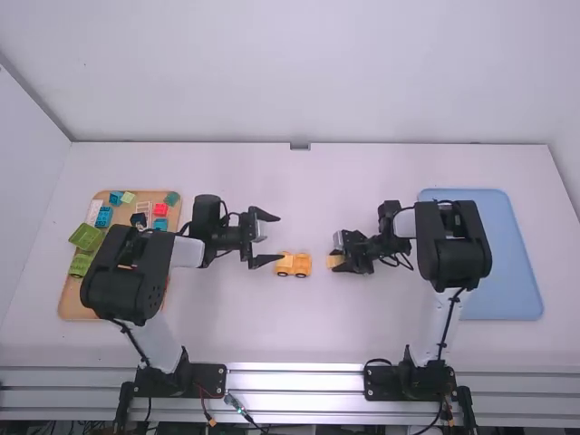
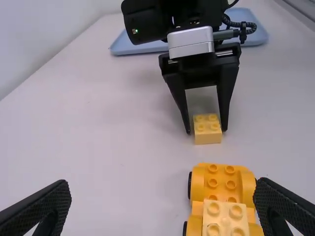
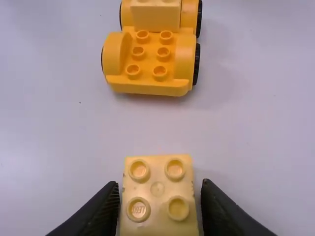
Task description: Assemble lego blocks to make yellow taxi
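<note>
Taxi [image 1: 293,264] first: you have it on the desk [image 1: 299,340] between the two grippers, a wheeled yellow base with a paler block [image 2: 225,217] on top, studs bare on the side facing the right gripper [image 1: 346,253]. That gripper's fingers stand apart around a loose pale block [image 3: 157,194], with slim gaps beside it; you'll find this block near the taxi, not on it. Your left gripper [image 1: 272,239] is wide apart with nothing between its fingers, one tip right by the taxi; you can't tell whether they touch.

Around you, the desk is smooth and white, with plain pale walls [image 1: 299,72] behind it and a metal rail [image 1: 294,379] along the arms' side. A tan tray [image 1: 76,304] of coloured blocks sits on the left, a blue tray [image 1: 507,272] on the right.

Your arms cover part of each tray. The left wrist view cuts off the taxi's near end, the right one its far end and the loose block's lower edge.
</note>
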Robot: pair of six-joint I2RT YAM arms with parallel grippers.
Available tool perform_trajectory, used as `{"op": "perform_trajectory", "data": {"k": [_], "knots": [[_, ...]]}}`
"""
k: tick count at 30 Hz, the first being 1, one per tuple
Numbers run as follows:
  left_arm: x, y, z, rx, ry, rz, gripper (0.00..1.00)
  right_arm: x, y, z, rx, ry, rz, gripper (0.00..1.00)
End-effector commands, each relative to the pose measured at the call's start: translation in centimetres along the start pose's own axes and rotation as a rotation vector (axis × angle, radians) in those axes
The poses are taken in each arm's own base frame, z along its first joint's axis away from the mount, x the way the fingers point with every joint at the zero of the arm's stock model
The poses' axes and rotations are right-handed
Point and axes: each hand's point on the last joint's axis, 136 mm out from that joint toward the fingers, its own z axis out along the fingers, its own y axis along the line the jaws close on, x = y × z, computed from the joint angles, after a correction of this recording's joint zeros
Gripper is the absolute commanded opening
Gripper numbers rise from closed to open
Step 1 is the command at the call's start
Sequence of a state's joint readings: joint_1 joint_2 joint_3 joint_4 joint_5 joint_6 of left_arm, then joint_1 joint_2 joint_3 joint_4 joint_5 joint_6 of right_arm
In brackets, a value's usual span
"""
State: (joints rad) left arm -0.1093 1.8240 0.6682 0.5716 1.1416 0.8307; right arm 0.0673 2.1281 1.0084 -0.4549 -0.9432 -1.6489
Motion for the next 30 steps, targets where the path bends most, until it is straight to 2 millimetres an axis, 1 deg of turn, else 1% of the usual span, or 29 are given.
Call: {"op": "perform_trajectory", "data": {"k": [1, 2, 3, 6, 12, 14, 16, 19, 21, 22, 25, 27, 30], "knots": [[-0.3, -0.8, 0.2, 0.031, -0.019, -0.013, 0.99, 0.2, 0.0, 0.2, -0.007, -0.007, 0.015, 0.39], [-0.2, -0.9, 0.2, 0.033, -0.017, -0.019, 0.99, 0.3, 0.0, 0.2, -0.005, -0.007, 0.015, 0.35], [-0.2, -0.9, 0.2, 0.035, -0.016, -0.024, 0.99, 0.2, 0.0, 0.2, -0.006, -0.007, 0.015, 0.34], [0.0, -1.2, 0.2, 0.041, -0.01, -0.046, 0.99, 0.2, 0.1, 0.2, -0.007, -0.01, 0.017, 0.27], [0.2, -1.4, 0.2, 0.049, -0.005, -0.063, 0.99, -0.9, 0.2, 0.0, -0.011, -0.058, 0.029, 0.24], [0.3, -2.1, 0.7, 0.069, 0.004, -0.069, 0.99, -1.4, 0.3, -0.3, -0.011, -0.061, 0.028, 0.21], [0.5, -2.8, 1.3, 0.093, 0.007, -0.035, 0.99, -2.0, 0.4, -0.7, -0.01, -0.06, 0.029, 0.2], [1.3, -3.7, 2.1, 0.119, 0.026, 0.001, 0.99, -3.7, 0.2, -1.2, 0.0, -0.058, 0.056, 0.2], [1.9, -3.7, 2.5, 0.108, 0.062, -0.009, 0.99, -4.7, 0.0, -1.5, 0.011, -0.051, 0.06, 0.2], [2.3, -3.8, 2.7, 0.106, 0.08, -0.01, 0.99, -5.6, 0.0, -1.8, 0.018, -0.047, 0.054, 0.2], [2.7, -4.0, 2.8, 0.112, 0.086, -0.019, 0.99, -7.4, -0.1, -2.2, 0.032, -0.03, 0.021, 0.19], [3.2, -4.1, 2.8, 0.114, 0.092, -0.032, 0.99, -8.6, 0.0, -2.2, 0.039, -0.016, -0.002, 0.19], [4.0, -4.7, 3.1, 0.134, 0.098, -0.015, 0.99, -9.7, 0.1, -1.8, 0.04, -0.003, -0.008, 0.18]]}}
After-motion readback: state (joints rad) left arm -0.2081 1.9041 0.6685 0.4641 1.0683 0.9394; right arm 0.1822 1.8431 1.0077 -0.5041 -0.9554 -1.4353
